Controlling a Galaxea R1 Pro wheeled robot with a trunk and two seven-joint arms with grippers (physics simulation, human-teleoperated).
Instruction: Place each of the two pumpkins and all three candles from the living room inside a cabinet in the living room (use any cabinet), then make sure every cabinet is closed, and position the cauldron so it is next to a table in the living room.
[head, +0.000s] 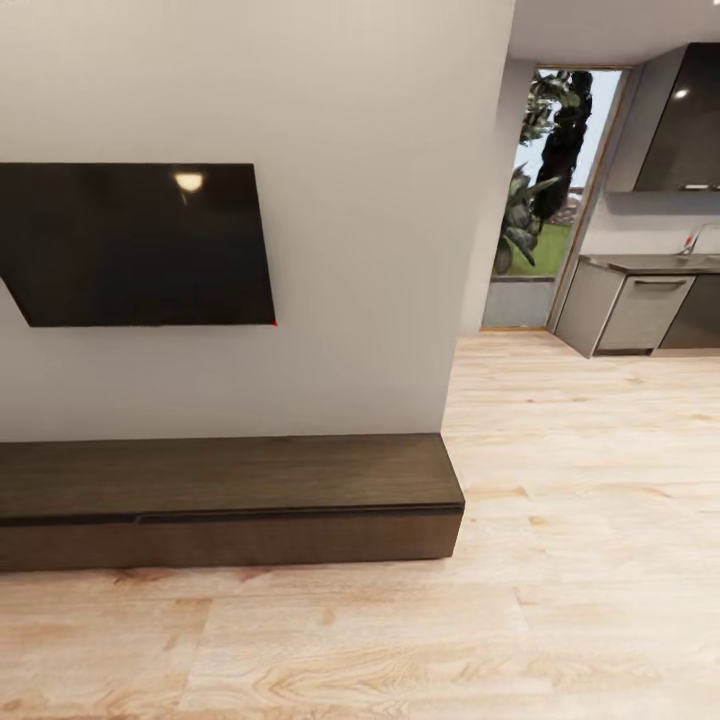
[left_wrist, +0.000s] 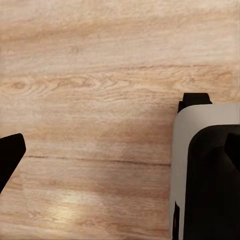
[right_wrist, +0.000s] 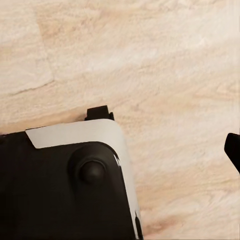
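Cabinet (head: 225, 500): against the wall below the TV screen (head: 140, 245), drawer fronts shut; its right end stops at the wall corner.
Floor (head: 560, 560): open wood planks, front and right.
Claws: state cannot be told.

Both wrists aimed downward, robot's grey-and-black base (left_wrist: 207, 175) beneath (fingertips barely visible)

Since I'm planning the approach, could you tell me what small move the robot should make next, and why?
Probably roll a little closer to the cabinet and square up to it. It sits shut against the wall under the TV with bare floor in front, and both wrist cameras look down at floorboards, so the arms seem too far to reach it.
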